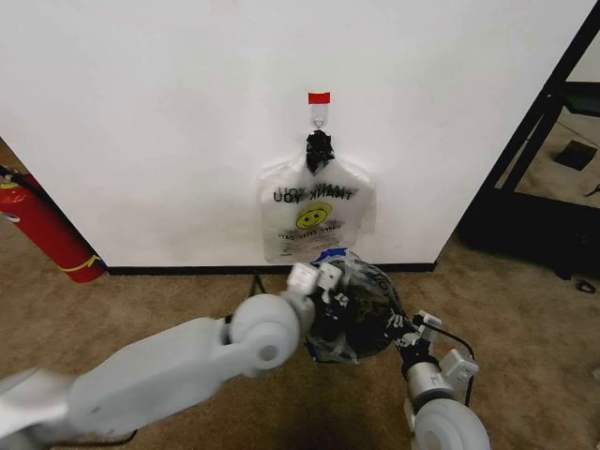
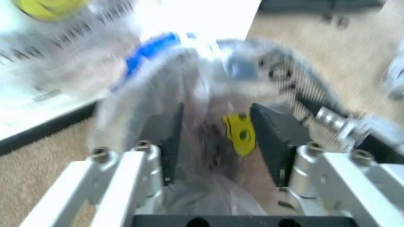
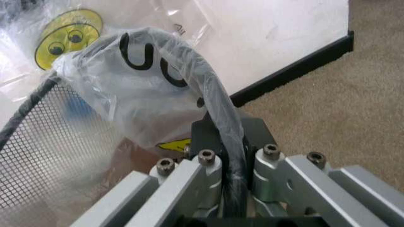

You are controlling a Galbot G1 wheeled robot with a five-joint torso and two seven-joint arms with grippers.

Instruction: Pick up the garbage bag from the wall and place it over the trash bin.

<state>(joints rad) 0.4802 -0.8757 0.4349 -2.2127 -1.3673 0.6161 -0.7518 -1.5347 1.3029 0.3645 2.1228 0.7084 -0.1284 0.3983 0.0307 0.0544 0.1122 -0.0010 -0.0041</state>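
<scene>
Right pincer (image 3: 230,156) nearest, clamped on bin (image 1: 370,319) rim with bag (image 1: 337,272) film. Left pincer (image 2: 215,137) spread around film, far-left rim, below wall (image 1: 169,122). Bag light, limp, slippery; grab bunched edge.

Clear blue-patched garbage bag (image 1: 339,281) draped over black mesh trash bin (image 1: 375,323) by wall (image 1: 169,122).

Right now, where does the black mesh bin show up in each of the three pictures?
Head view: the bin sits low in the middle, on the carpet before the wall, between the two grippers.
Left wrist view: its mesh curves past the open fingers, under clear plastic.
Right wrist view: its rim runs into the shut fingers.
Shared landmark: the smiley bag.
</scene>
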